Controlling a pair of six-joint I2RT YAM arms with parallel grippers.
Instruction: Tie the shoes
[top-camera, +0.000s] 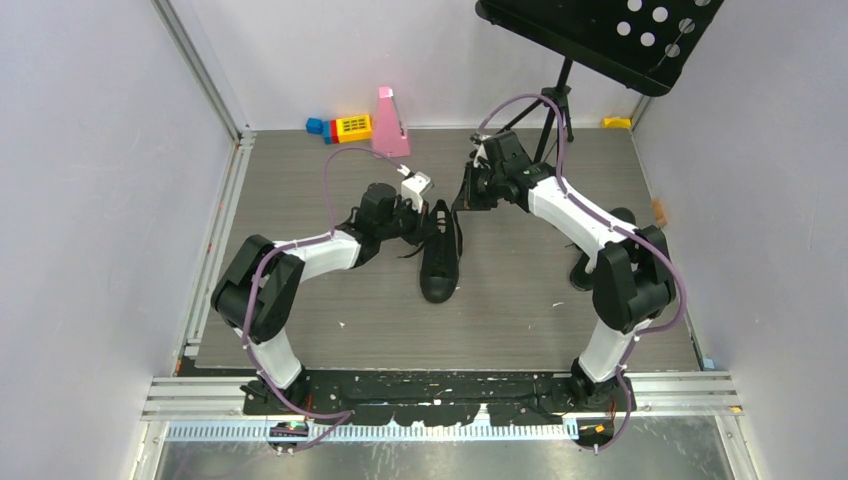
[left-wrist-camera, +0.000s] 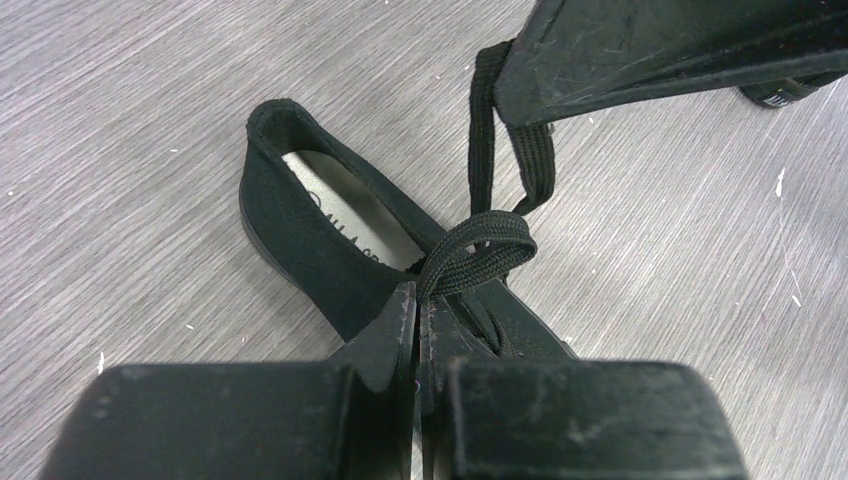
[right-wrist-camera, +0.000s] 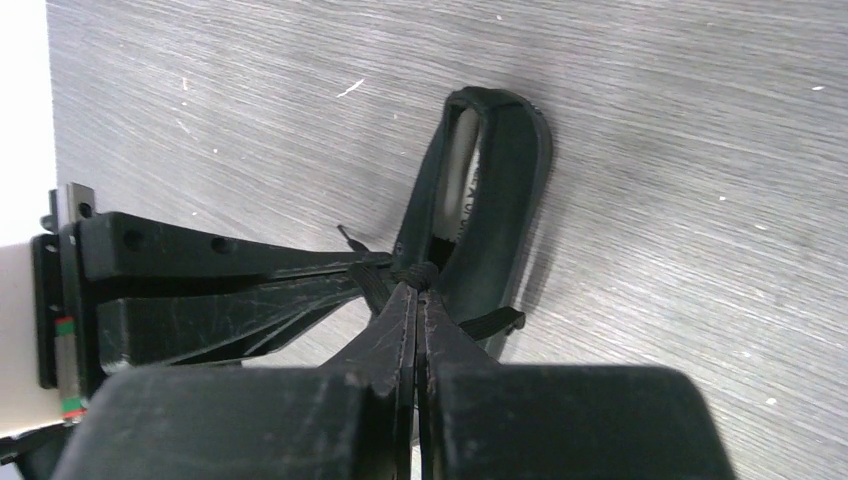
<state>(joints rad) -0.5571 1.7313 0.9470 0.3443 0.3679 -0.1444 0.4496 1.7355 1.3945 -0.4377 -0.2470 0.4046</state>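
Sneaker (top-camera: 439, 262) is lying at the middle of the table (top-camera: 300, 330), toe pointing toward the near edge, while the left gripper (left-wrist-camera: 418, 300) and the right gripper (right-wrist-camera: 415, 290) are each clamping its laces (left-wrist-camera: 480, 250).

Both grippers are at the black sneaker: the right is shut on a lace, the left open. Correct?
No. The left gripper is shut too, pinching a lace loop of the sneaker, as the left wrist view shows. The right gripper is shut on a lace.
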